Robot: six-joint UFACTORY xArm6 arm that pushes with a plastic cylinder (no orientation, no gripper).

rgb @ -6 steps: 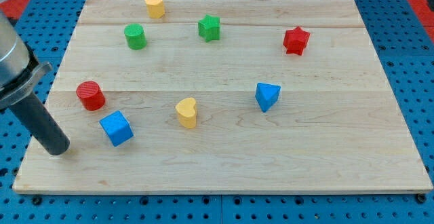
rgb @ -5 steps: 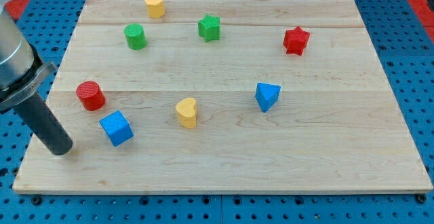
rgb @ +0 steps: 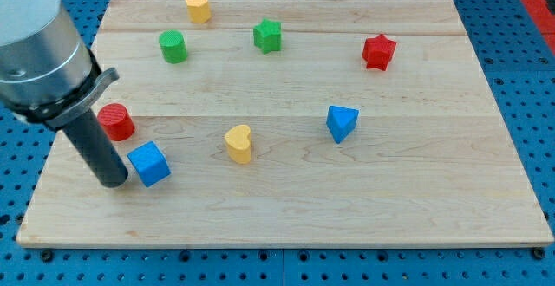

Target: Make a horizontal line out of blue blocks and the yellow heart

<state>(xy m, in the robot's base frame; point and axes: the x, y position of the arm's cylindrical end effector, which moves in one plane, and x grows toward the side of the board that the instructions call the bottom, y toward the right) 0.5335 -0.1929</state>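
My tip (rgb: 114,182) rests on the board at the view's lower left, touching or nearly touching the left side of the blue cube (rgb: 149,164). The yellow heart (rgb: 238,143) lies to the right of the cube, near the board's middle. The blue triangular block (rgb: 341,123) lies further right and a little higher. The rod rises from my tip toward the view's upper left and partly hides the red cylinder (rgb: 116,122).
A yellow block (rgb: 198,7), a green cylinder (rgb: 173,46), a green star (rgb: 268,35) and a red star (rgb: 379,51) sit along the top of the wooden board (rgb: 286,208). Blue pegboard surrounds the board.
My tip has slid to the right, from the board's left edge up to the left side of the blue cube. The blocks have not visibly moved.
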